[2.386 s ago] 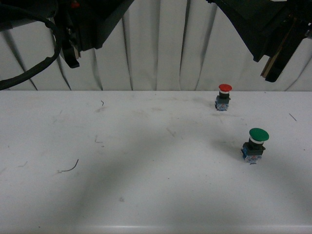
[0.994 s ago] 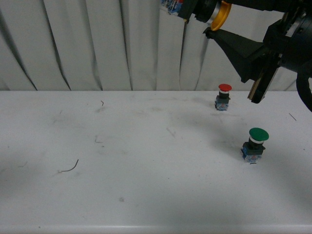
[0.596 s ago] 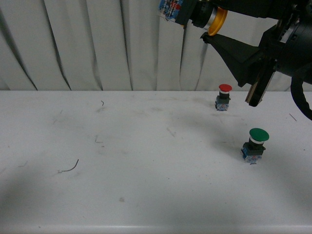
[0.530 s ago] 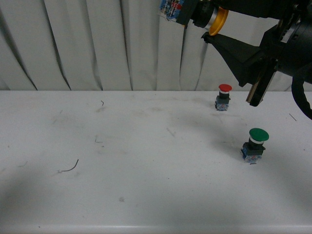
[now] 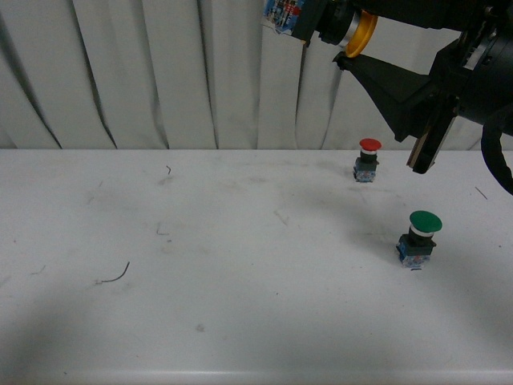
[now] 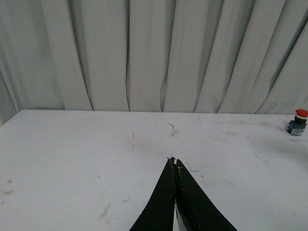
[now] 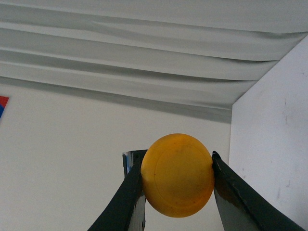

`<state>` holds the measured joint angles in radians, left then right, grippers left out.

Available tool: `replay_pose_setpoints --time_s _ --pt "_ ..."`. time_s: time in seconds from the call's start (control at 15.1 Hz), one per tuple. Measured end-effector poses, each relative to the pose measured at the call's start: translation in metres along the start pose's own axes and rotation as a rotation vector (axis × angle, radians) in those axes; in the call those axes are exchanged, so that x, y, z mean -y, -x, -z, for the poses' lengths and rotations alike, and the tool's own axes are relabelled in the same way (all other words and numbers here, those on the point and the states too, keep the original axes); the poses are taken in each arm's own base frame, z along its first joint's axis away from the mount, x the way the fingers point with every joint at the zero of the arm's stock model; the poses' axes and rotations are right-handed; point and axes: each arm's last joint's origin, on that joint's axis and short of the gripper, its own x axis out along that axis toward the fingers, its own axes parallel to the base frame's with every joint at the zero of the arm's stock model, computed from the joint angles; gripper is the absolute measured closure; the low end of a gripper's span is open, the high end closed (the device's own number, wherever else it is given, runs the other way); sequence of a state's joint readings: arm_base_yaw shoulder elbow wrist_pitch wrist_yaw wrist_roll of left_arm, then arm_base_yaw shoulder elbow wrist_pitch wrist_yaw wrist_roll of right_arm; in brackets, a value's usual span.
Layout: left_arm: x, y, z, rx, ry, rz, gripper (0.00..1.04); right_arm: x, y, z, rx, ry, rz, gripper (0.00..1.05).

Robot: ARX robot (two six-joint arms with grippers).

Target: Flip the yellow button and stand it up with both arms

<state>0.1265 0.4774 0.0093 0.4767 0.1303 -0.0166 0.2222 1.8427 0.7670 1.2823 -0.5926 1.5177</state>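
The yellow button hangs high above the table, lying sideways, with its yellow cap toward the right and its blue-grey contact block toward the left. My right gripper is shut on it. In the right wrist view the round yellow cap fills the gap between the two black fingers, and the rest of the button is mostly hidden behind it. My left gripper is shut with nothing in it, its tips together above the white table. The left arm does not show in the front view.
A red-capped button stands upright at the table's back right, also in the left wrist view. A larger green-capped button stands nearer on the right. A pleated white curtain closes the back. A thin wire scrap lies front left.
The left arm, seen at the top left 2.4 s ago, has left the front view. The right gripper has swung in with the yellow button and has barely shifted in the last second.
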Motion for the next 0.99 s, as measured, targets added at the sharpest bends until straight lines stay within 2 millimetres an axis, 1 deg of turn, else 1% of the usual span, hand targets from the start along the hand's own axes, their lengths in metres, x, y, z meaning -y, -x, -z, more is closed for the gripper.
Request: replay_pose_setpoints --time_s 0.07,0.13,0.2,0.33,0.86,0.93,0.99 --pt "0.002 0.002 0.0 -0.006 0.001 0.0 1.03 -0.001 0.0 0.0 0.0 0.002 -0.002 0.69" --pt "0.009 0.004 0.0 -0.007 0.001 -0.015 1.03 -0.001 0.0 0.0 -0.001 0.005 -0.002 0.69" --pt "0.014 0.006 -0.001 0.0 0.001 0.022 1.03 0.0 -0.001 0.002 -0.002 0.009 -0.001 0.69" --pt "0.012 0.01 -0.001 -0.001 -0.001 -0.006 1.03 -0.003 -0.003 0.006 -0.016 0.025 -0.011 0.69" --pt "0.012 0.019 0.0 -0.003 0.0 -0.004 1.03 -0.004 -0.005 0.01 -0.031 0.037 -0.015 0.69" --pt "0.012 0.025 0.006 -0.051 -0.001 -0.004 1.03 -0.004 -0.005 0.01 -0.032 0.038 -0.014 0.69" --pt "0.012 0.03 0.002 0.002 -0.001 -0.004 1.03 -0.004 -0.005 0.01 -0.032 0.041 -0.015 0.69"
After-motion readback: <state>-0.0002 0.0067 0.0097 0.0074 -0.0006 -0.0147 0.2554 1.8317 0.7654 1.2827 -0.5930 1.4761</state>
